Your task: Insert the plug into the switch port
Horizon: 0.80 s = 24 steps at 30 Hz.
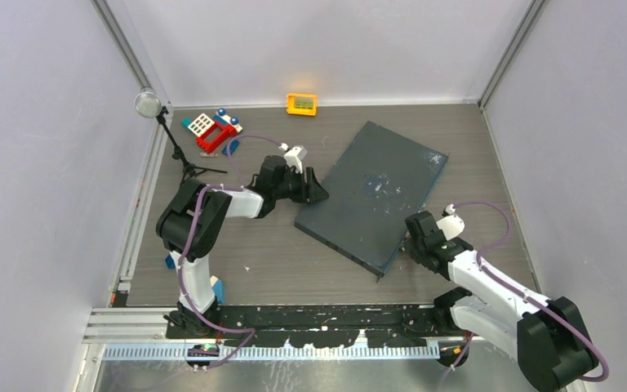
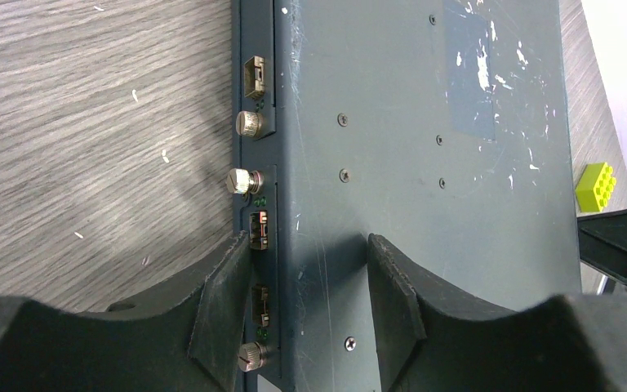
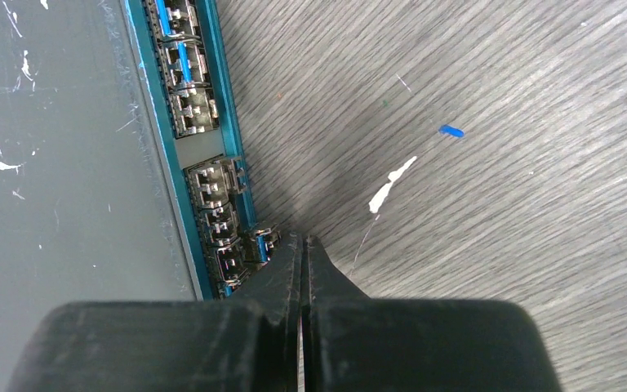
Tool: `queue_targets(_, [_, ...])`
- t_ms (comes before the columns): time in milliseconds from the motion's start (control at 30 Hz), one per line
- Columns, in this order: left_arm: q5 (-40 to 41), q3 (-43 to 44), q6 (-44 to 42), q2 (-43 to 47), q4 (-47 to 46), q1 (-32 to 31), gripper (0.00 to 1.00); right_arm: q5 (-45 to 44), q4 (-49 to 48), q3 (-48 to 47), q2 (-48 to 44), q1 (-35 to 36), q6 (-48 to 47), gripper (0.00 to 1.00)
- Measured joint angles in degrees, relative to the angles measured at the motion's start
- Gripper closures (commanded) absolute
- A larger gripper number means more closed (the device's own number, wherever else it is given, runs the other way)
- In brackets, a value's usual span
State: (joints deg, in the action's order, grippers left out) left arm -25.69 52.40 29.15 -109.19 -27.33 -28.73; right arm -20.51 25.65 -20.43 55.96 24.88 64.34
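Note:
The switch [image 1: 375, 192] is a flat dark-grey box with white scuffs, lying slantwise mid-table. Its teal front face [image 3: 181, 196] carries a row of ports [image 3: 212, 196]. A small dark plug [image 3: 260, 243] with a blue tab sticks out of the row at its near end. My right gripper [image 3: 302, 241] is shut with nothing between its fingers, and its tips rest right beside the plug. My left gripper [image 2: 306, 278] is closed on the switch's far-side edge: one finger [image 2: 220, 310] is beside the side face with its sockets and thumbscrews, the other [image 2: 392, 302] over the top.
A small orange-yellow box [image 1: 301, 104] stands at the back wall. Red, white and blue toy bricks [image 1: 212, 131] and a stand with a round head [image 1: 148, 104] occupy the back left. A lime brick [image 2: 594, 184] lies beyond the switch. A white paint streak [image 3: 388, 189] marks the table.

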Motion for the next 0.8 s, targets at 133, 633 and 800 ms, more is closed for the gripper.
queue_targets(133, [-0.26,0.48,-0.15,-0.11,0.83,0.00,0.57,-0.09,-1.97,2.05,-2.64,0.00,-0.87,0.99])
queue_targets(633, [-0.90,2.16,-0.94,-0.42,3.74,0.00,0.59,1.57,-7.67,9.57,-13.51,-1.29,-1.27,1.00])
queue_targets(800, [-0.28,2.51,-1.05,-0.57,3.78,0.00,0.59,1.46,-9.70,8.07,-8.31,-1.70,-2.08,1.00])
